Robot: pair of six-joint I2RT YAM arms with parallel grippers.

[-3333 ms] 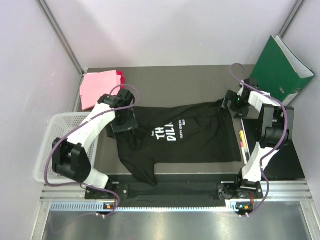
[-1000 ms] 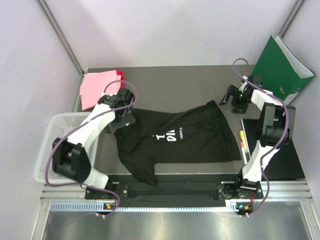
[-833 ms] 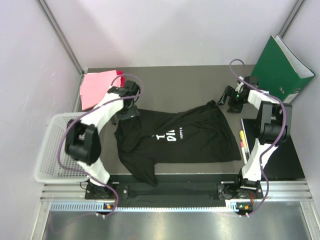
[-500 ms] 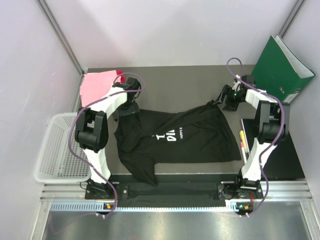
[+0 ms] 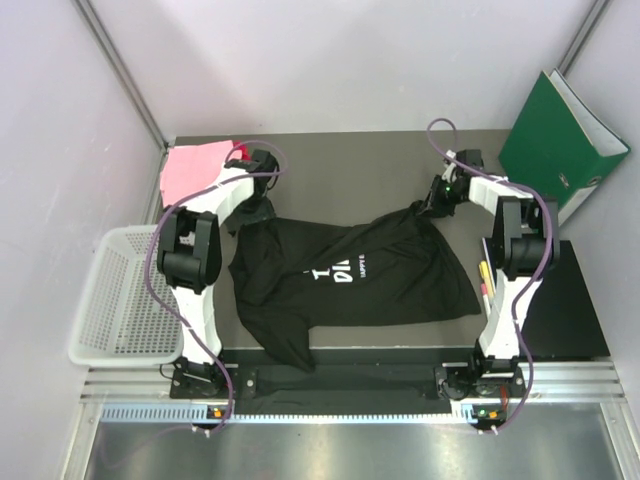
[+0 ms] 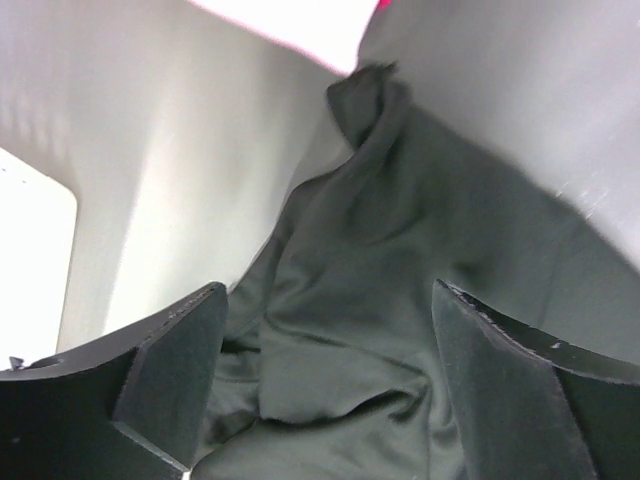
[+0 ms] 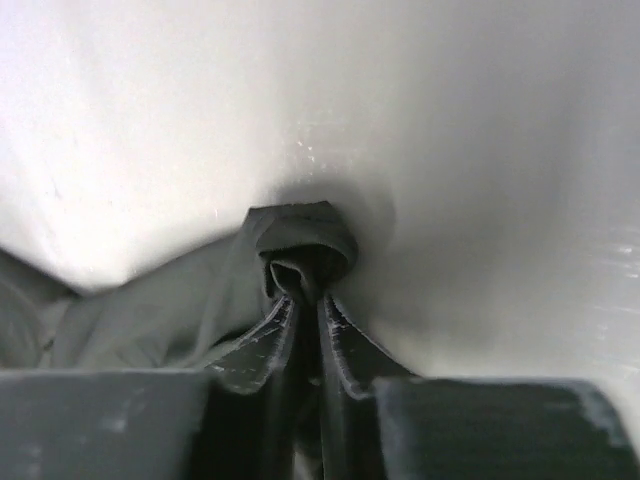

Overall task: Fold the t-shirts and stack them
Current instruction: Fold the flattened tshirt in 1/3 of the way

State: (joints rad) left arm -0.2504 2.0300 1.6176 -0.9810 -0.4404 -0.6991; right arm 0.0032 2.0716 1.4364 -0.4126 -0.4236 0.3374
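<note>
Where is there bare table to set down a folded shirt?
A bare strip of table runs along the far edge, between the pink shirts and the green binder. The black shirt crowds the middle.

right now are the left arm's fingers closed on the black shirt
No, in the left wrist view the left fingers stand wide apart, and the black shirt lies loose in the gap beyond them, not pinched.

black shirt (image 5: 350,285): one, middle
pink shirt (image 5: 193,170): one, far left
red shirt (image 5: 239,150): one, far left — only an edge shows
basket (image 5: 100,300): one, left
binder (image 5: 560,140): one, far right
arms: two — left arm (image 5: 188,255), right arm (image 5: 515,245)
</note>
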